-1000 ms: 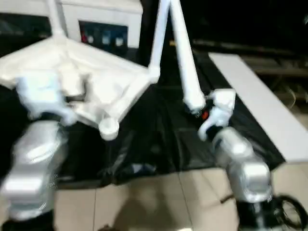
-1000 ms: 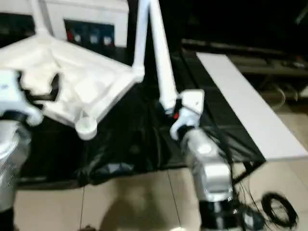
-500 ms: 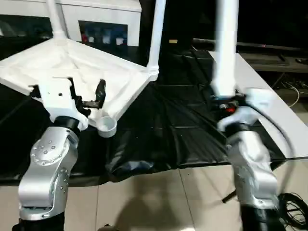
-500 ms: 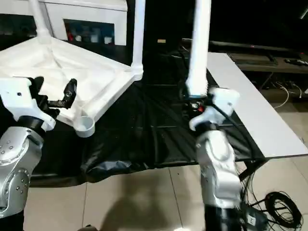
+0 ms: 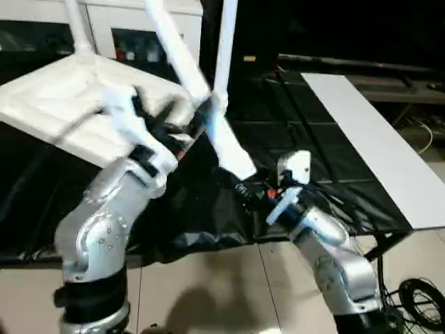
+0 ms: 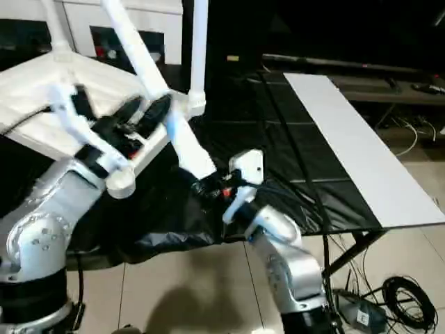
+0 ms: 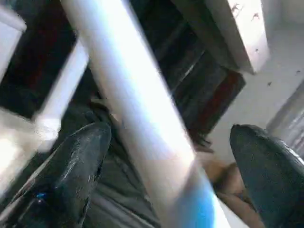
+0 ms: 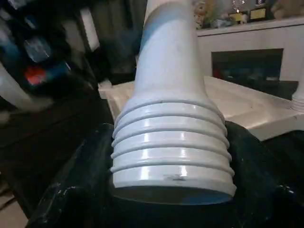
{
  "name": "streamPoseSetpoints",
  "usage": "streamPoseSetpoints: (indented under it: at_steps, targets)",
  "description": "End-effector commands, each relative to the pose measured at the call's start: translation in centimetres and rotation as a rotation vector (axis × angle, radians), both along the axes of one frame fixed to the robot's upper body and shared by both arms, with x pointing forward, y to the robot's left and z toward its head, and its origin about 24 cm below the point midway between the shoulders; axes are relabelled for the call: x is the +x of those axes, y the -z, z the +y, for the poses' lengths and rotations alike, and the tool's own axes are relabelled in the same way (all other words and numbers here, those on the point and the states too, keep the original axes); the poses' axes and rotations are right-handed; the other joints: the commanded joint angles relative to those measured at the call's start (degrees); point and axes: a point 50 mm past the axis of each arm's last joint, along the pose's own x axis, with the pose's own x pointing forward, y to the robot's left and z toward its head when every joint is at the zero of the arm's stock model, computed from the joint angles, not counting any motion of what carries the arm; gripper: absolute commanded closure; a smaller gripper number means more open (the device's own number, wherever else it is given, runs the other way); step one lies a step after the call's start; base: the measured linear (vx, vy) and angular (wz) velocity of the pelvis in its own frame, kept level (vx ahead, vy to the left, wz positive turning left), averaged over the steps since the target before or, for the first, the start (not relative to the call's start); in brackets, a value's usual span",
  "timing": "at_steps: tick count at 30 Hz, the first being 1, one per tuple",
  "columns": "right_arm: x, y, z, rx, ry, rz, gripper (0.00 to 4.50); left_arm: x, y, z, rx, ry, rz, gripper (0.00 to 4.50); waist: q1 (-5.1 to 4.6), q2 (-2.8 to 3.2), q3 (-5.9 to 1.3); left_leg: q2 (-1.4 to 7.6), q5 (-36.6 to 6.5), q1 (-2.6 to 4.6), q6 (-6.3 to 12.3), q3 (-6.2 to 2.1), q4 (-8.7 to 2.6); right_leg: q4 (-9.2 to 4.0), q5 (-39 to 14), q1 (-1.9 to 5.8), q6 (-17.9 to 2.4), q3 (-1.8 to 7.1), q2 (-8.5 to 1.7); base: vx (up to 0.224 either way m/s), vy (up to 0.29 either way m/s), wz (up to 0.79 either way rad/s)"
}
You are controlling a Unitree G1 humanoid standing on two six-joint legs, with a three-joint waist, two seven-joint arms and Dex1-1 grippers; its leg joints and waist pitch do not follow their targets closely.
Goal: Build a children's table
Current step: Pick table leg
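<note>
The right hand (image 6: pixel 208 186), low in the centre, is clamped on the threaded end of a loose white leg (image 6: pixel 149 80) slanting to the upper left. The left hand (image 5: pixel 182 124) straddles it mid-shaft, fingers apart. The upturned children's table (image 5: pixel 62 97) fills the upper left, two legs seated in its corner sockets

tabletop (image 5: pixel 62 104) left, on sheet (image 5: pixel 313 153) | loose leg (image 5: pixel 201 104) leaning before it
</note>
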Motion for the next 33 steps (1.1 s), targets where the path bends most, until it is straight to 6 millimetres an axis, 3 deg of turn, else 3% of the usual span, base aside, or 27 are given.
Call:
streamPoseSetpoints:
  at_steps: [1, 11, 16, 24, 33]
  targets:
    - [0.3, -0.4, -0.3, 0.007, -0.009, -0.018, 1.69, 0.4, -0.3, -0.3, -0.05, 0.023, 0.045, 0.0, 0.15, 1.0, -2.88, 4.64, -8.4, 0.52, -1.72, -1.68, -5.25, -4.28, -8.1, 2.49, -9.1, 3.84, -5.76, 0.0, 0.0, 0.0]
    - [-0.3, -0.7, 0.2, -0.015, -0.084, -0.047, 1.69, 1.5, -0.8, 0.3, -0.149, -0.001, 0.097, 0.0, 0.79, 1.06, -3.01, 4.9, -7.2, 0.62, -1.08, -1.73, -5.3, -4.23, -7.4, 2.63, -9.0, 3.79, -5.89, 0.0, 0.0, 0.0]
    - [-0.8, -0.2, 0.2, -0.037, -0.128, -0.028, 1.69, 1.4, -1.4, 0.5, -0.209, 0.078, 0.108, 0.47, 0.99, 1.12, -2.92, 4.8, -8.2, 0.64, -1.73, -1.7, -5.37, -4.2, -8.2, 2.68, -9.0, 3.79, -5.82, 0.0, 0.0, 0.0]
    - [-0.6, -0.1, 0.0, -0.053, -0.141, -0.02, 1.69, 1.1, -1.5, 0.4, -0.082, 0.129, 0.074, 1.07, 0.94, 1.08, -2.87, 4.84, -8.1, 0.66, -1.73, -1.75, -5.55, -4.38, -9.5, 2.52, -7.6, 3.85, -5.8, 0.0, 0.0, 0.0]
    - [-0.7, 0.0, -0.1, -0.061, -0.147, -0.012, 1.69, 1.1, -1.9, 0.6, -0.107, 0.127, 0.082, 1.89, 0.9, 1.3, -2.93, 4.86, -8.1, 0.6, -2.14, -1.7, -5.5, -4.25, -8.1, 2.7, -8.7, 3.86, -5.89, 0.0, 0.0, 0.0]
